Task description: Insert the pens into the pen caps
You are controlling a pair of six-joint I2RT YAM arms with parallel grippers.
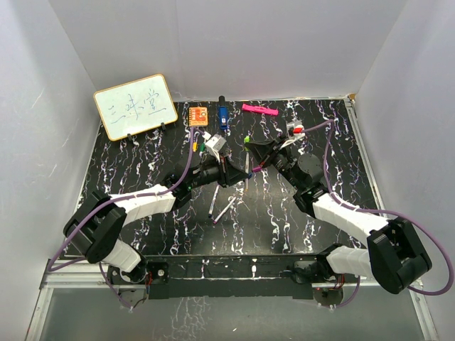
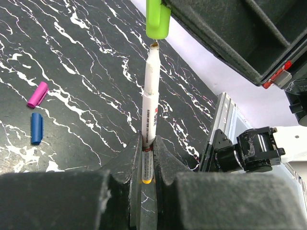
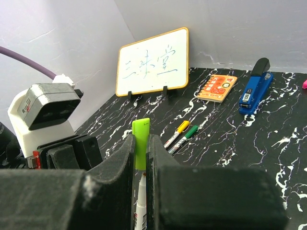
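My left gripper (image 1: 239, 173) (image 2: 147, 143) is shut on a white-barrelled pen (image 2: 150, 108) (image 1: 247, 163) with a yellow rear end, its bare tip pointing away from me. My right gripper (image 1: 254, 146) (image 3: 140, 142) is shut on a lime-green pen cap (image 3: 141, 143) (image 2: 158, 19) (image 1: 247, 140). The pen tip (image 3: 143, 189) sits just at the cap's open end, in line with it. A purple cap (image 2: 37, 94) and a blue cap (image 2: 36, 128) lie on the table. Two uncapped pens (image 1: 222, 207) lie side by side mid-table. Two capped pens, yellow (image 3: 176, 133) and green (image 3: 184, 138), lie further back.
A whiteboard (image 1: 135, 105) stands at the back left. An orange square block (image 1: 198, 115), a blue stapler-like object (image 1: 222, 117) and a thick pink marker (image 1: 259, 109) lie along the back edge. White walls enclose the black marbled table (image 1: 142, 163).
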